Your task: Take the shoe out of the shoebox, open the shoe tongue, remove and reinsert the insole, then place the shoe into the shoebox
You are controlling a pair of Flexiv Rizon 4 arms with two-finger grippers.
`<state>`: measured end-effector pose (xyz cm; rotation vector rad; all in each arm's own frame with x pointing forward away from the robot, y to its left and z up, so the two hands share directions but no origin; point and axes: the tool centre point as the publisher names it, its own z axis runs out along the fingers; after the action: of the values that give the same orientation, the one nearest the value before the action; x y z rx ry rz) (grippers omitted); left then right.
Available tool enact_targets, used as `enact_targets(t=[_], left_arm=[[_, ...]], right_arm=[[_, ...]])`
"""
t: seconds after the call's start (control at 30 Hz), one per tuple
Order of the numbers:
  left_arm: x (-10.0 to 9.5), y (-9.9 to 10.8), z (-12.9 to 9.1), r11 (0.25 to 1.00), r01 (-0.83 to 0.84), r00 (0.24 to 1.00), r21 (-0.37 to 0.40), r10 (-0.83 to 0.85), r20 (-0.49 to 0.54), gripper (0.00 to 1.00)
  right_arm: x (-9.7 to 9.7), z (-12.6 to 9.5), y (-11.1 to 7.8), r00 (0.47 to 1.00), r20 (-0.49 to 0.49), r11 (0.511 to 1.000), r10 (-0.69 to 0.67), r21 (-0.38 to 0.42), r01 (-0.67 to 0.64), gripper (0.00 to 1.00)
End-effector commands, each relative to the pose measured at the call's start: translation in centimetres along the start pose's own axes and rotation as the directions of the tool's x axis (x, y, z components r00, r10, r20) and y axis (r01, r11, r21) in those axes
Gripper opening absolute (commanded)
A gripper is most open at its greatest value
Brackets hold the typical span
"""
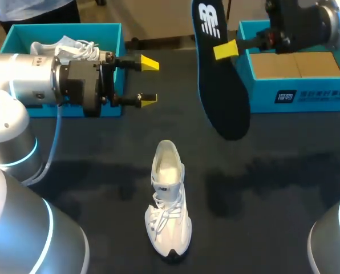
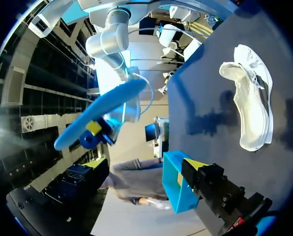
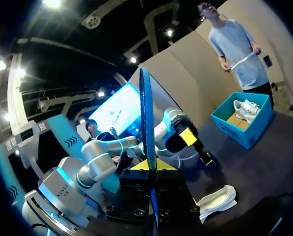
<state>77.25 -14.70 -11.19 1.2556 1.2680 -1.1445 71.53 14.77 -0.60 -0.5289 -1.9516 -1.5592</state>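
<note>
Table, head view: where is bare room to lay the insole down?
Bare table lies right of the shoe, in front of the right shoebox, and also left of the shoe. Crowded: beside the left shoebox, around the open left gripper and the hanging insole.

The table (image 1: 284, 194) is dark, flat and plain. It spreads wide under the left gripper (image 1: 149, 81) and the right gripper (image 1: 222, 50). Soft, blurry shadows lie on it beneath them.

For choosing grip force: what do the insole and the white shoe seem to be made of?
Insole: probably foam under dark matte fabric; it looks thin, with a blue edge. White shoe: seemingly matte textile or mesh; soft folds, cloth laces.
</note>
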Motion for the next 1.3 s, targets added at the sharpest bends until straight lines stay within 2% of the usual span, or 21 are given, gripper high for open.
enact_targets(t=[0.03, 0.3, 0.37, 0.57, 0.7, 1.03, 1.13, 1.3], left_arm=[[0.0, 0.0, 0.1, 1.0, -0.002, 1.0, -0.001, 0.002, 0.0, 1.0], [0.0, 0.0, 0.1, 1.0, -0.002, 1.0, -0.001, 0.002, 0.0, 1.0], [0.0, 0.0, 0.1, 1.0, -0.002, 1.0, -0.001, 0.002, 0.0, 1.0], [0.0, 0.0, 0.1, 1.0, -0.002, 1.0, -0.001, 0.002, 0.0, 1.0], [0.0, 0.0, 0.1, 1.0, -0.002, 1.0, -0.001, 0.002, 0.0, 1.0], [0.0, 0.0, 0.1, 1.0, -0.002, 1.0, -0.001, 0.002, 0.0, 1.0], [0.0, -0.1, 0.5, 0.999, -0.03, 0.999, -0.02, 0.031, 0.022, 1.0], [-0.2, 0.5, 1.2, 0.998, -0.048, 0.995, 0.03, 0.045, 0.087, 1.0]], right_arm=[[-3.2, 0.5, 1.9, 0.997, -0.076, 0.995, 0.005, 0.099, 0.003, 0.0], [-3.2, 0.5, 1.9, 0.997, -0.076, 0.995, 0.005, 0.099, 0.003, 0.0], [-4.2, 0.6, 1.8, 0.995, -0.084, 0.996, 0.05, 0.078, -0.043, 0.0], [-7.1, -0.2, 1.9, 0.98, -0.028, 0.981, 0.196, 0.007, -0.196, 0.0], [-8.3, -0.5, 1.3, 0.937, 0.024, 0.936, 0.348, -0.066, -0.345, 0.0], [-8.3, -0.5, 1.3, 0.937, 0.024, 0.936, 0.348, -0.066, -0.345, 0.0], [-9.8, -0.3, 2.1, 0.913, 0.003, 0.911, 0.408, -0.07, -0.406, 0.0], [-12.7, 0.7, 2.4, 0.832, -0.082, 0.833, 0.548, -0.036, -0.552, 0.0]])
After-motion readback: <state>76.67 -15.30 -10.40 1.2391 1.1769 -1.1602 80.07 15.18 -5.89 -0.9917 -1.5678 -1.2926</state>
